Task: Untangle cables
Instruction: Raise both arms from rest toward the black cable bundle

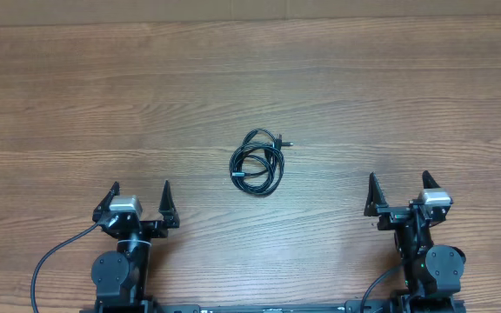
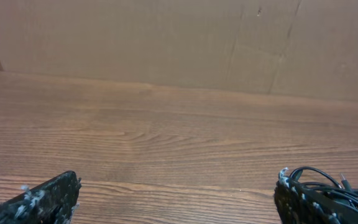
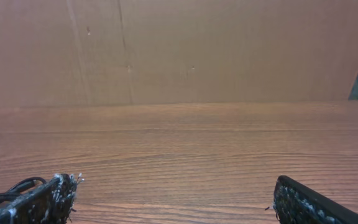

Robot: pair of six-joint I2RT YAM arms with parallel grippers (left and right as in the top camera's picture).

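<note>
The cables (image 1: 257, 162) lie as one small loose coil of thin black cords in the middle of the wooden table, with a small plug end pointing to the upper right. My left gripper (image 1: 139, 196) is open and empty at the near left, well short of the coil. My right gripper (image 1: 398, 187) is open and empty at the near right. The coil's edge shows past the right finger in the left wrist view (image 2: 328, 183) and past the left finger in the right wrist view (image 3: 8, 190).
The wooden table (image 1: 103, 104) runs to a brown cardboard wall (image 2: 166, 37) at the far side. A thick black cable (image 1: 55, 256) fixed to the left arm loops at the near left edge.
</note>
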